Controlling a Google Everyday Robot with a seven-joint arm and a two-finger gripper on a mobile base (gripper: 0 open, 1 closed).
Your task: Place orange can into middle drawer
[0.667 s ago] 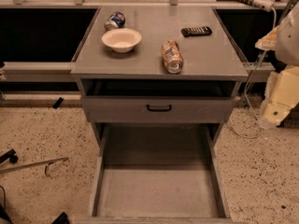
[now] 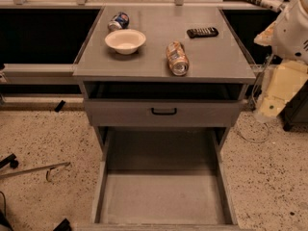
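Observation:
The orange can (image 2: 177, 57) lies on its side on the grey cabinet top (image 2: 216, 57), its silver end facing the front edge. The middle drawer (image 2: 163, 196) is pulled wide open below, its flat grey floor bare. My gripper (image 2: 268, 110) hangs at the right side of the cabinet, above the level of the top and well apart from the can. It holds nothing that I can see.
A white bowl (image 2: 125, 40), a blue-and-white can (image 2: 118, 21) and a black remote (image 2: 202, 32) sit on the cabinet top. A closed drawer front with a black handle (image 2: 163, 111) sits above the open drawer. Speckled floor lies on both sides, with cables at the left.
My gripper has shifted slightly left at the cabinet's right side. The can and the drawer have not moved.

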